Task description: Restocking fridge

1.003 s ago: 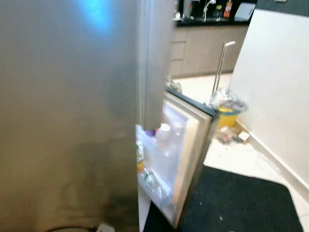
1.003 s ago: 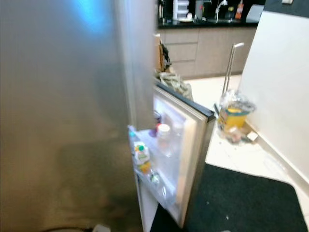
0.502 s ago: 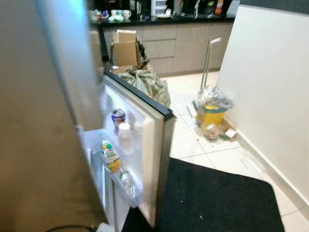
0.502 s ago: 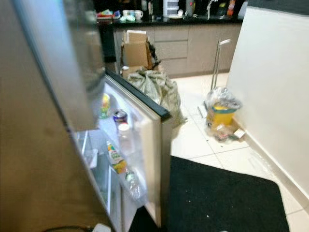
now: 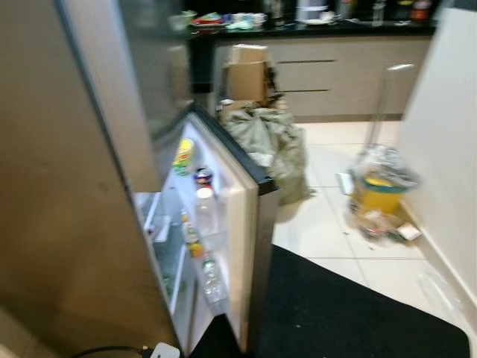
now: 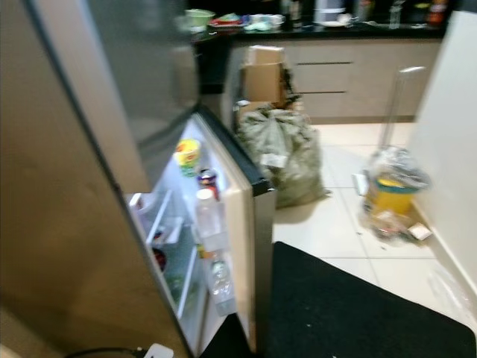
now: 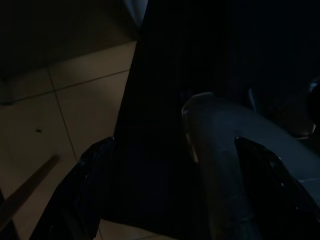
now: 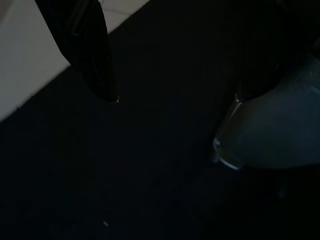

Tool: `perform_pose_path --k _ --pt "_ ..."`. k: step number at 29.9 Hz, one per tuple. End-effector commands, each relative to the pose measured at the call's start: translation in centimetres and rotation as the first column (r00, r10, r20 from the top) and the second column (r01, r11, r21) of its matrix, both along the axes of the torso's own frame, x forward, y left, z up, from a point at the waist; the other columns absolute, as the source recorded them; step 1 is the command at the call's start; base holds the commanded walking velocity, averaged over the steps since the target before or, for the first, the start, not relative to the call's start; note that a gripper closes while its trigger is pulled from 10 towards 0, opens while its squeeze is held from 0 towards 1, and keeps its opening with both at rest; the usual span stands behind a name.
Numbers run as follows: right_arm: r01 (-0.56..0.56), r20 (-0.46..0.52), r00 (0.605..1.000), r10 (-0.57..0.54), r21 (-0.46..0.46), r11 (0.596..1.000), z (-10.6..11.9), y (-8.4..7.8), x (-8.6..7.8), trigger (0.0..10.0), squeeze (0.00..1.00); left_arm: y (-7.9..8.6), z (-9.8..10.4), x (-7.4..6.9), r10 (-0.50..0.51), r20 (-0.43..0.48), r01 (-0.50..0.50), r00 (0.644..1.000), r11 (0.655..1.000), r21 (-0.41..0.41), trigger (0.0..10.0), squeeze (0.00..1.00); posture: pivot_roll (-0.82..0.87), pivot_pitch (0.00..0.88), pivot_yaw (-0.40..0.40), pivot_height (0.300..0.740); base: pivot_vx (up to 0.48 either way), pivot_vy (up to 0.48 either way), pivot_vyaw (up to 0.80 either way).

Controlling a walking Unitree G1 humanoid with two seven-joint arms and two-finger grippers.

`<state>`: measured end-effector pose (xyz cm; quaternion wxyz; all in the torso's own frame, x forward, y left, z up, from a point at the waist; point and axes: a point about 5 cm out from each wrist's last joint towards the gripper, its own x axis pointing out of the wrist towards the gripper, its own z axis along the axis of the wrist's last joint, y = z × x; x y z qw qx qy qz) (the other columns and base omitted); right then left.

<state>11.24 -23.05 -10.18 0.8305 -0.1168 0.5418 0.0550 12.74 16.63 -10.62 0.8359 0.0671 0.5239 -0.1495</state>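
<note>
The fridge [image 6: 67,194] takes up my whole left side, a tall brushed-steel body. Its lower door [image 6: 242,224] stands swung open to the right, its inner face angled toward me, with the lit shelves showing to its left. In that door's racks I see a white-capped bottle [image 6: 208,212], a can [image 6: 208,179] just above it, a yellow-green tub [image 6: 187,155] higher still, and a clear bottle [image 6: 220,280] in the lowest rack.

Beside the door, on the side away from the fridge, a black mat [image 6: 350,306] covers the tiled floor [image 6: 328,224]. Beyond the door a stuffed grey-green sack [image 6: 282,153] sits on the tiles, with a cardboard box [image 6: 264,74] behind it against the kitchen counter [image 6: 335,31] that runs along the back. Well apart from the door, by the white wall [image 6: 455,134], a plastic-wrapped yellow bin [image 6: 395,190] stands with litter at its base.

My left gripper [image 7: 180,165] hangs low over tiles and mat edge, jaws spread with nothing between them. My right gripper [image 8: 175,95] hangs over the mat, jaws likewise parted and empty.
</note>
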Motion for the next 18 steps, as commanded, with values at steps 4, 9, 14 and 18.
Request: perform_pose_path --k 4,9,14,18 --pt "-0.019 -0.029 0.999 0.019 -0.004 1.0 -0.15 -0.2 -0.72 10.0 0.0 0.13 -0.54 -1.67 -0.009 -0.068 0.009 0.998 1.0 0.011 10.0 0.0 -0.05 0.0 0.011 0.74 0.0 0.0 0.8" --pt "-0.027 -0.032 0.999 0.027 -0.005 1.0 -0.14 -0.28 -0.76 10.0 0.0 0.17 -0.52 -1.62 -0.011 -0.066 0.012 0.998 1.0 0.011 10.0 0.0 -0.05 0.0 0.011 0.74 0.0 0.0 0.8" --pt "-0.033 -0.033 0.999 0.033 -0.004 0.999 -0.14 -0.27 -0.74 10.0 0.0 0.22 -0.49 -1.52 -0.012 -0.065 0.013 0.998 1.0 0.011 10.0 0.0 -0.05 0.0 0.012 0.74 0.0 0.0 0.8" --pt "-0.037 -0.033 0.999 0.037 -0.004 0.999 -0.13 -0.26 -0.71 10.0 0.0 0.23 -0.48 -1.49 -0.013 -0.064 0.014 0.998 1.0 0.01 10.0 0.0 -0.05 0.0 0.013 0.74 0.0 0.0 0.8"
